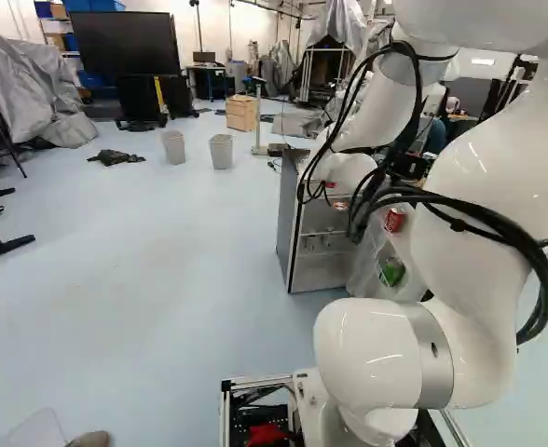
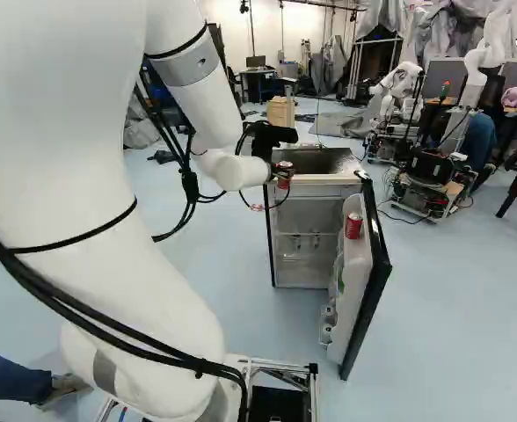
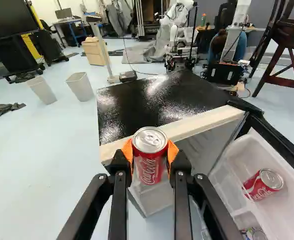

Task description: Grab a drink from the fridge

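Wrist view: gripper snug around can

Two bins stood side by side near a wooden box. A dark cloth lay crumpled on the floor, a large black screen stood behind, and grey sheeting hung at the left of the left base view.

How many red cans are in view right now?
2. One red can is clamped in the gripper; the other red can sits in the open fridge door. More may be hidden lower in the door or inside the fridge.
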Robot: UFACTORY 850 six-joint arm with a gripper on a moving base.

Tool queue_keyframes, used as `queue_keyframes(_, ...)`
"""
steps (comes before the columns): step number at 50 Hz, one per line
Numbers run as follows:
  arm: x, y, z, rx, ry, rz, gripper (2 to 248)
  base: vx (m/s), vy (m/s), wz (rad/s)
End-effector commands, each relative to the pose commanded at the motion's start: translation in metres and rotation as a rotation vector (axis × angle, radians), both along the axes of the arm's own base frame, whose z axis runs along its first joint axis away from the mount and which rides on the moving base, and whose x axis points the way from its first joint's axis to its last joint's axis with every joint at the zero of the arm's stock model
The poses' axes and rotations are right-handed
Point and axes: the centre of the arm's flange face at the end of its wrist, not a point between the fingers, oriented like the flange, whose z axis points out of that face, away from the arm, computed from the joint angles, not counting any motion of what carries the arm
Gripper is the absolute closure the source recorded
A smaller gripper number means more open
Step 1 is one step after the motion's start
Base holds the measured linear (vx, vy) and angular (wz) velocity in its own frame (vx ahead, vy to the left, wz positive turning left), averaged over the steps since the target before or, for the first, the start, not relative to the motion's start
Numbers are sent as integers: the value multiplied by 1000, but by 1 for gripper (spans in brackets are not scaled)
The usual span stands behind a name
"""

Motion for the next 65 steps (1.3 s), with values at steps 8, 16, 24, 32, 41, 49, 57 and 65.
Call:
queue_keyframes(8,6,-1,7,1,-4,2,162,0,0,0)
queue_keyframes(16,13,-1,14,3,-8,5,162,0,0,0)
queue_keyframes(24,21,-2,20,5,-10,7,162,0,0,0)
queue_keyframes(32,30,-3,20,9,-1,10,162,0,0,0)
queue_keyframes(41,42,-5,20,10,3,11,162,0,0,0)
queue_keyframes(49,53,-6,19,10,0,12,162,0,0,0)
queue_keyframes(57,65,-8,19,9,-3,12,162,0,0,0)
queue_keyframes(65,76,-10,18,9,-6,13,162,0,0,0)
